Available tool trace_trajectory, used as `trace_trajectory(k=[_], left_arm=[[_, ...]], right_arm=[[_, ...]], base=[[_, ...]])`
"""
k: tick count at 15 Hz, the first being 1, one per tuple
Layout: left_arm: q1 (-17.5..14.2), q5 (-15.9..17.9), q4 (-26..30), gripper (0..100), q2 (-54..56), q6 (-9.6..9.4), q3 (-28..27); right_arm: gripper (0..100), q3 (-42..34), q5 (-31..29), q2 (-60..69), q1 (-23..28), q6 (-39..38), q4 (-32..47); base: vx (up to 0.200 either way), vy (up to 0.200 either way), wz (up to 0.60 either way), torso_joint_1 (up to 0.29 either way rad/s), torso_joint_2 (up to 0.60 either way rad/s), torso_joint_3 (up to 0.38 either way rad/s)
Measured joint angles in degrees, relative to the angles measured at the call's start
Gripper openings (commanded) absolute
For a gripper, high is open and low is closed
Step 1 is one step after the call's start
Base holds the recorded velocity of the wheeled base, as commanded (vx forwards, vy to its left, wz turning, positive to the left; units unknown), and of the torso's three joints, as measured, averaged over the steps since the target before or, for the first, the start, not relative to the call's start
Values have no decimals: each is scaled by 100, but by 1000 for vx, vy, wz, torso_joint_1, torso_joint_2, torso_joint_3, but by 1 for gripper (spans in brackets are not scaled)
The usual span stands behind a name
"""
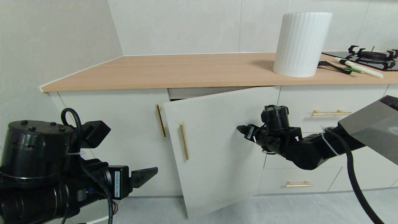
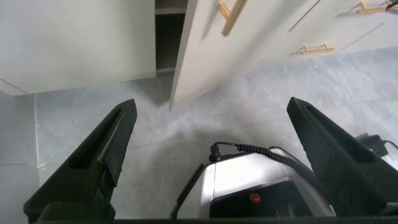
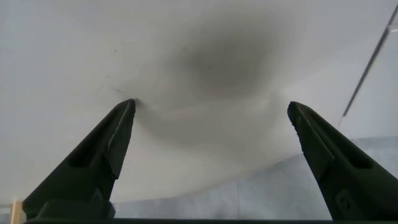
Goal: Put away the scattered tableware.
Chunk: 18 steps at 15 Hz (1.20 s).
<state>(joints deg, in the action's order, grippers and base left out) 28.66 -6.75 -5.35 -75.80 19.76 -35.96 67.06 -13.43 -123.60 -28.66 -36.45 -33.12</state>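
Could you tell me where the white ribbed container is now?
The container stands on the wooden countertop at the head view's right, just left of the utensils beside the stove burner.

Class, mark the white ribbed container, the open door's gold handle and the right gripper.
white ribbed container [image 1: 300, 43]: head view, middle of its side.
gold handle [image 1: 184, 141]: head view, middle of the bar.
right gripper [image 3: 208, 121]: right wrist view, midway between fingertips.
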Motion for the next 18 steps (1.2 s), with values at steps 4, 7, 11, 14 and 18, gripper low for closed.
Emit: trace_trajectory(k=[4, 7, 11, 14, 18], left_arm=[[0, 2, 0, 100, -11, 0, 9], [0, 2, 0, 100, -13, -2, 9], [0, 9, 2, 100, -18, 0, 11], [0, 11, 2, 100, -24, -2, 13], [6, 11, 2, 100, -33, 0, 11]], right_arm=[[100, 400, -561, -297, 165, -72, -119], [100, 499, -611, -443, 254, -91, -243], [100, 532, -818, -525, 291, -85, -651], [100, 553, -833, -569, 347, -83, -658], [100, 435, -791, -506, 345, -83, -664]], base=[[0, 0, 0, 0, 0, 0], [0, 0, 0, 0, 0, 0], [0, 0, 0, 0, 0, 0], [0, 0, 0, 0, 0, 0], [0, 0, 0, 0, 0, 0]])
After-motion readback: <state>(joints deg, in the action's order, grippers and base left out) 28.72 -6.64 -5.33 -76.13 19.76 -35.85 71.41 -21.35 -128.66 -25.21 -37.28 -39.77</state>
